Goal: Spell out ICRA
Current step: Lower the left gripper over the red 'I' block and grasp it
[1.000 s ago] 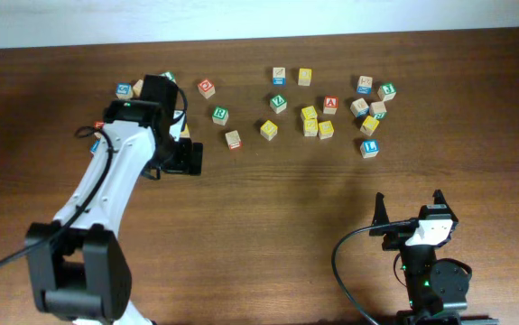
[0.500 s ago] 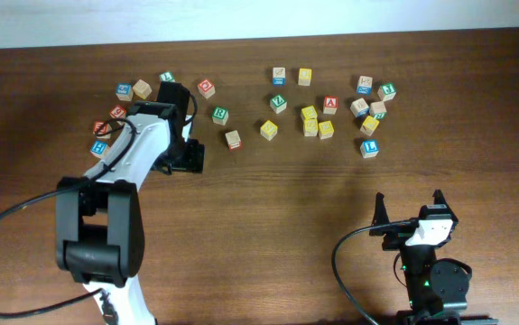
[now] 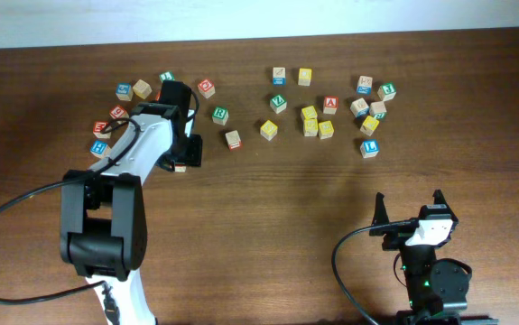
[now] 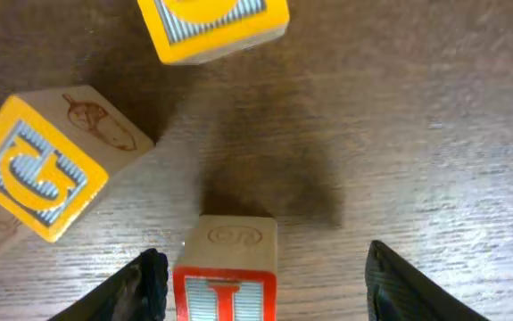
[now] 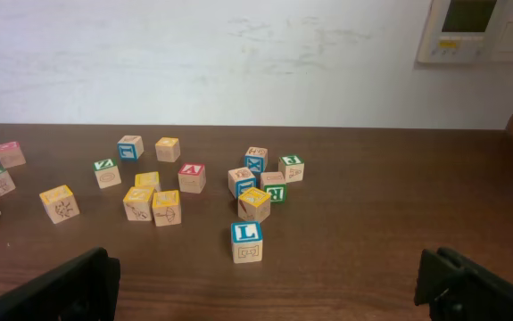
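Note:
In the left wrist view the cube with a red I point(image 4: 227, 278) stands on the table between my left gripper's point(image 4: 269, 290) fingers. It lies against the left finger point(image 4: 149, 285), and a wide gap separates it from the right one, so the gripper is open. From overhead the left gripper point(image 3: 187, 150) hangs over that cube point(image 3: 180, 167) at the left. The red A cube point(image 3: 330, 104) sits in the right cluster, also seen from the right wrist point(image 5: 191, 176). A cube with a green R point(image 5: 276, 193) rests near it. My right gripper point(image 3: 410, 208) stands open at the front right, holding nothing.
Two yellow-faced cubes point(image 4: 37, 169) point(image 4: 211, 27) lie just beyond the I cube. More lettered cubes sit left of the arm point(image 3: 106, 131) and across the back middle point(image 3: 310, 122). A blue L cube point(image 5: 247, 241) stands nearest the right gripper.
The left arm has drawn its elbow in and the gripper has shifted slightly toward the back. The red I cube now shows at its near edge. The right arm is still.

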`<state>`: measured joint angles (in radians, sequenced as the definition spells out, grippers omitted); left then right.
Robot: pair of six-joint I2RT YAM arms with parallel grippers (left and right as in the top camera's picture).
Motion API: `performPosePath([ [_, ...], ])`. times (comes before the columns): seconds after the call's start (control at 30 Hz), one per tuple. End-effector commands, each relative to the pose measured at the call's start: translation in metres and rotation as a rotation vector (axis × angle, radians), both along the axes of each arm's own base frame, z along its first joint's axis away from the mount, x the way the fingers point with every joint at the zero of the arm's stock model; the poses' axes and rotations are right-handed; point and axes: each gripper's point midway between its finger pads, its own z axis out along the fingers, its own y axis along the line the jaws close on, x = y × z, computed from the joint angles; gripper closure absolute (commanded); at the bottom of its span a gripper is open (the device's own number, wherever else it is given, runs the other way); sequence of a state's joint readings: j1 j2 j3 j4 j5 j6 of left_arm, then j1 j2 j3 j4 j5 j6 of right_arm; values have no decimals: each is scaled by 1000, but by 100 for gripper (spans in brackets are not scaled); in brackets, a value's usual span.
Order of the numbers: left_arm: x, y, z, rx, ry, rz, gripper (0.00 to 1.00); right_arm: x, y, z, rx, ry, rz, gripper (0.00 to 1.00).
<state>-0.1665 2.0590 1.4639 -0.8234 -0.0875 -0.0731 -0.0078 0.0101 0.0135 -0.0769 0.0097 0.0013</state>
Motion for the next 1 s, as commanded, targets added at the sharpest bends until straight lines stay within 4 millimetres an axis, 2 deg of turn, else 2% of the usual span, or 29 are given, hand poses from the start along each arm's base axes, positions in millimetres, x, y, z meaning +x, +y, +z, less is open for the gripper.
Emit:
performPosePath([
  [0.0,-9,3,-11,21,44,5,36,0,-3,-3,10,5,-16,2],
  [0.2,-20,5,-24,26,70,5,38,0,-3,-3,10,5,-16,2],
  [0.3,-25,6,-35,27,73,5,46,0,-3,-3,10,4,-16,2],
  [0.33,-25,6,-35,27,72,5,51,0,-3,-3,10,4,-16,2],
  [0.4,-22,5,-34,24,60,5,52,0,-3,-3,10,5,-16,2],
  [0.5,-18,4,-34,21,42,5,60,0,-3,-3,10,5,-16,2],
  [0.6,-18,4,-34,21,43,5,63,0,-3,-3,10,4,-16,2],
  [0.67,-19,5,-34,22,48,5,67,0,-3,-3,10,4,-16,2],
  [0.8,-24,5,-34,23,67,4,69,0,-3,-3,10,5,-16,2],
  [0.97,-31,5,-34,18,98,4,77,0,-3,-3,11,4,-16,2],
])
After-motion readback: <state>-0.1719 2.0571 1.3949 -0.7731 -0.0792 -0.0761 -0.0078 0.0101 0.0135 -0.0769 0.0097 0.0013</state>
